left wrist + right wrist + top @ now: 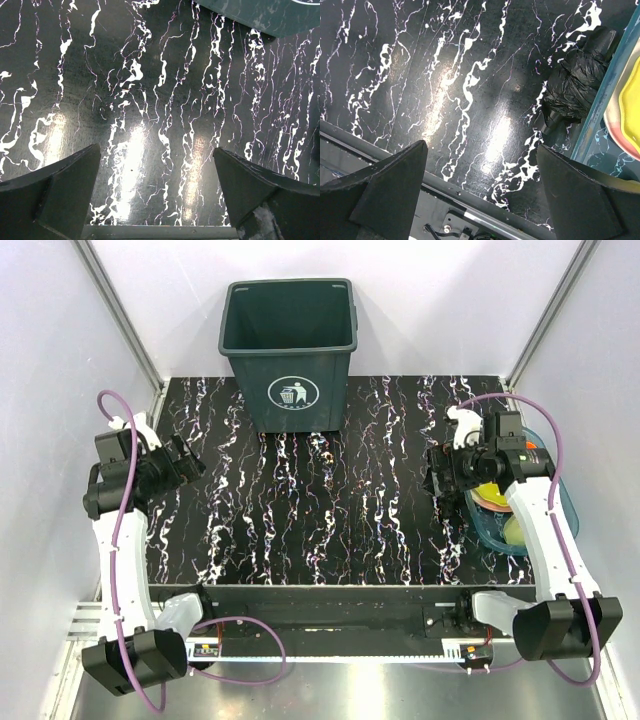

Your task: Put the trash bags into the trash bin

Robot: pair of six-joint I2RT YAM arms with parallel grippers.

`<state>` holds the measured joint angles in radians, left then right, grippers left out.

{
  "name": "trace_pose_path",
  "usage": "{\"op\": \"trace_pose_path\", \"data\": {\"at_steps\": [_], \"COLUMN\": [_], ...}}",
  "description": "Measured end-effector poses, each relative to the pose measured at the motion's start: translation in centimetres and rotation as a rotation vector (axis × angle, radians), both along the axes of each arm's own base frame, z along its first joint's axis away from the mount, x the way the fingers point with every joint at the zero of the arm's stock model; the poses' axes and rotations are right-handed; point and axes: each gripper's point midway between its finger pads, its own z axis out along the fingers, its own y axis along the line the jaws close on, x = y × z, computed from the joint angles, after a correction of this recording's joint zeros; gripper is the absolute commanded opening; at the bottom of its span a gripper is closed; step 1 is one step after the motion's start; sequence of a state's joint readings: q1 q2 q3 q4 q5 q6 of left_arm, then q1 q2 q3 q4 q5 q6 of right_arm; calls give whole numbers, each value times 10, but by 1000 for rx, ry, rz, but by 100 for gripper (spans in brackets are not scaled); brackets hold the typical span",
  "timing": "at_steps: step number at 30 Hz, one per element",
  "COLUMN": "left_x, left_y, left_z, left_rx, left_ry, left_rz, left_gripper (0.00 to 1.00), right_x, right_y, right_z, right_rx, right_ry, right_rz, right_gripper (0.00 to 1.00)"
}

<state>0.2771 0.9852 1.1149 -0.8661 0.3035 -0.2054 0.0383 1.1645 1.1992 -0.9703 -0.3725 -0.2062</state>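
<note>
The dark green trash bin (290, 350) stands upright at the back middle of the marble table, its white logo facing me; its lower edge shows in the left wrist view (260, 15). A crumpled glossy black trash bag (575, 80) lies on the table against the blue tray's left wall. My right gripper (440, 475) (481, 147) is open and empty, hovering over the table just beside the bag. My left gripper (185, 465) (157, 150) is open and empty above the table's left side, far from the bag.
A shallow blue tray (500, 543) (600, 100) at the right edge holds yellow and orange items (630, 105). White walls close in the back and sides. The table's front rail (470, 210) lies under the right wrist.
</note>
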Motion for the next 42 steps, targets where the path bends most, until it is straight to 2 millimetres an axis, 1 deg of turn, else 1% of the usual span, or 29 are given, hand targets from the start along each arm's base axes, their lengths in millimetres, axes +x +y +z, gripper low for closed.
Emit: {"op": "trace_pose_path", "data": {"at_steps": [4, 7, 9, 13, 17, 22, 26, 28, 32, 34, 35, 37, 40, 41, 42], "left_x": [0, 1, 2, 5, 7, 8, 8, 9, 9, 9, 9, 8, 5, 4, 4], "left_y": [0, -2, -4, -9, -13, -18, -22, -24, -27, -30, -32, -33, -34, -35, -35], "left_z": [5, 7, 7, 9, 8, 3, 2, 2, 3, 3, 1, -3, -6, -6, -6], "left_rx": [-2, -5, -9, -32, -48, -68, -87, -96, -108, -117, -127, -134, -137, -137, -135], "left_ry": [-21, -32, -38, -48, -60, -60, -60, -60, -65, -68, -69, -64, -59, -60, -64], "left_rz": [7, -4, -16, -44, -66, -89, -108, -118, -133, -143, -154, -160, -161, -162, -163], "left_gripper": [99, 99, 99, 99, 99, 99, 99, 99, 99, 99, 99, 99, 99, 99, 99], "right_x": [-3, -5, -6, -4, 5, 25, 39, 45, 66, 74, 80, 83, 87, 88, 90], "right_y": [8, 18, 24, 30, 21, 4, -9, -12, -16, -17, -18, -20, -26, -28, -31], "right_z": [-6, -14, -22, -49, -67, -85, -102, -108, -122, -131, -143, -150, -161, -165, -167], "right_rx": [-42, -111, -185, -378, -518, -669, -791, -831, -916, -949, -984, -1009, -1047, -1057, -1070], "right_ry": [6, 4, 7, 52, 85, 105, 105, 105, 86, 91, 104, 116, 139, 148, 157], "right_rz": [36, 117, 185, 321, 347, 348, 391, 409, 450, 473, 502, 527, 555, 562, 566], "right_gripper": [100, 100, 100, 99, 97, 97, 98, 98, 98, 98, 98, 97, 87, 76, 70]}}
